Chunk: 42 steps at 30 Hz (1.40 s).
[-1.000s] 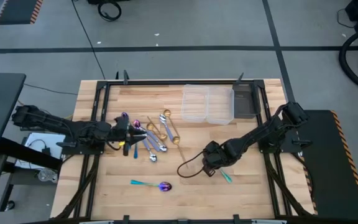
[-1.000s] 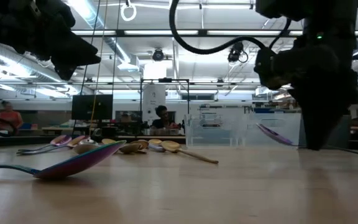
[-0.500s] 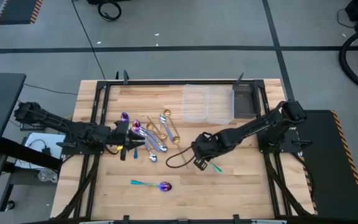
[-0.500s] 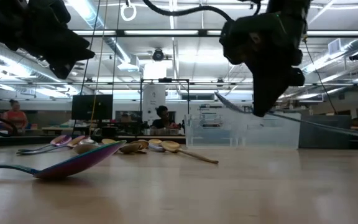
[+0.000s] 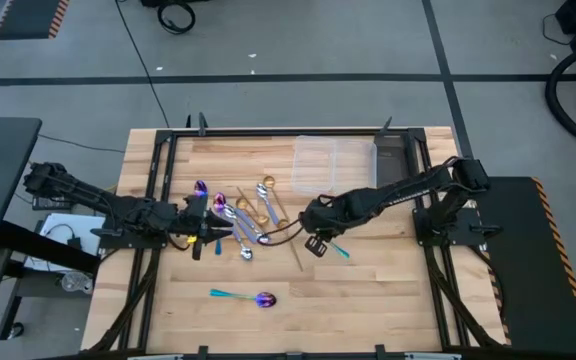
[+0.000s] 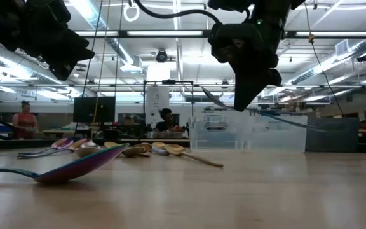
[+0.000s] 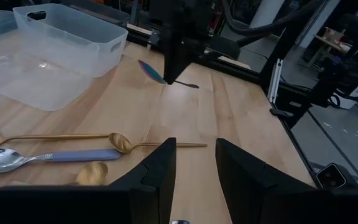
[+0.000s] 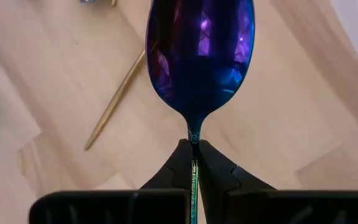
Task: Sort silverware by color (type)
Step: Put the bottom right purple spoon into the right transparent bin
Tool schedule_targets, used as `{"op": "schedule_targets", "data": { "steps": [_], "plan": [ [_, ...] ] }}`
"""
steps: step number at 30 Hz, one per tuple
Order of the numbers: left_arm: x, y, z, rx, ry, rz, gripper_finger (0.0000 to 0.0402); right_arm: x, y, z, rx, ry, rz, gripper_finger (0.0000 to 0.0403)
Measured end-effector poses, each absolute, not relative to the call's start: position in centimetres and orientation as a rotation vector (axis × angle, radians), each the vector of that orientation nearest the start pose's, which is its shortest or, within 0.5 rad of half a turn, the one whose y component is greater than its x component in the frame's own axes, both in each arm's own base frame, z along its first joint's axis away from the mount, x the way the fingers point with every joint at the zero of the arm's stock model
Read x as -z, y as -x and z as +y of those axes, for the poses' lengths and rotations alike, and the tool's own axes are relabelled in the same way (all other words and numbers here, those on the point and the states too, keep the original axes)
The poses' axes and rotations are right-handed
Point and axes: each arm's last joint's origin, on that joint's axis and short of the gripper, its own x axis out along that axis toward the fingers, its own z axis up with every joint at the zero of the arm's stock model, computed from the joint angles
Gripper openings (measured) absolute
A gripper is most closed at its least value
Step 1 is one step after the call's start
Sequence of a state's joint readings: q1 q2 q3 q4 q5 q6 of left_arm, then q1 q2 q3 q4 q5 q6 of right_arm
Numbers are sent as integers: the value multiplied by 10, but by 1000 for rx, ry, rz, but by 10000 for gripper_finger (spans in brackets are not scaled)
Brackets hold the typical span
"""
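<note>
My right gripper [image 5: 313, 241] hangs over the table's middle, shut on an iridescent purple-blue spoon [image 8: 201, 50] whose teal handle [image 5: 340, 251] sticks out toward the right. The low view shows that spoon [image 6: 212, 97] well above the tabletop. A pile of silver, gold and purple silverware [image 5: 245, 214] lies flat on the wood left of centre. Another purple spoon [image 5: 251, 297] with a teal handle lies near the front edge. At the pile's left side, my left gripper [image 7: 194, 167] is open with nothing between its fingers. My right gripper pinches the spoon's thin neck [image 8: 193, 138], just behind the bowl, between its two fingertips. The fingers come steeply from above. The spoon is lifted clear of the table and tilted, with the bowl [image 6: 212, 97] higher than the handle's free end [image 6: 300, 124].
A clear plastic tray [image 5: 333, 166] stands at the far edge, with a dark bin [image 5: 396, 163] to its right. A gold spoon [image 7: 120, 142] and a silver spoon with a lilac handle [image 7: 42, 157] lie just ahead of my left gripper. A cable [image 5: 286, 228] trails from the right arm.
My right gripper has carried the purple-blue spoon up and toward the table's left and far side, nearer the pile, and has rolled about its wrist. The spoon has stayed clear of the table and now hangs higher. My left gripper has stayed open.
</note>
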State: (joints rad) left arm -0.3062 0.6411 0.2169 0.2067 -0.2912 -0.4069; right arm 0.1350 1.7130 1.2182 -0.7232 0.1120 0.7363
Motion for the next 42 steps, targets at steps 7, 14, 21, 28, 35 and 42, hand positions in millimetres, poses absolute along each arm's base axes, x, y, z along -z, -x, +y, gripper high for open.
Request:
{"op": "schedule_targets", "data": {
  "steps": [7, 14, 21, 28, 35, 42],
  "plan": [
    [-195, -145, -35, -99, 252, 189, 121, -215, -340, 14, 388, -427, 1094, 15],
    [-199, -145, -31, -230, 61, 147, 121, -247, -345, -16, 376, -379, 1002, 15],
    [-208, -147, -25, -279, -120, 86, 121, -278, -343, -56, 404, -386, 900, 15],
    [-209, -149, -11, -372, -197, 100, 121, -281, -336, -98, 453, -428, 867, 15],
    [-207, -149, 3, -465, -218, 127, 121, -281, -327, -127, 488, -472, 859, 15],
    [-205, -149, 10, -507, -223, 158, 121, -283, -309, -149, 568, -494, 888, 15]
  ]
}}
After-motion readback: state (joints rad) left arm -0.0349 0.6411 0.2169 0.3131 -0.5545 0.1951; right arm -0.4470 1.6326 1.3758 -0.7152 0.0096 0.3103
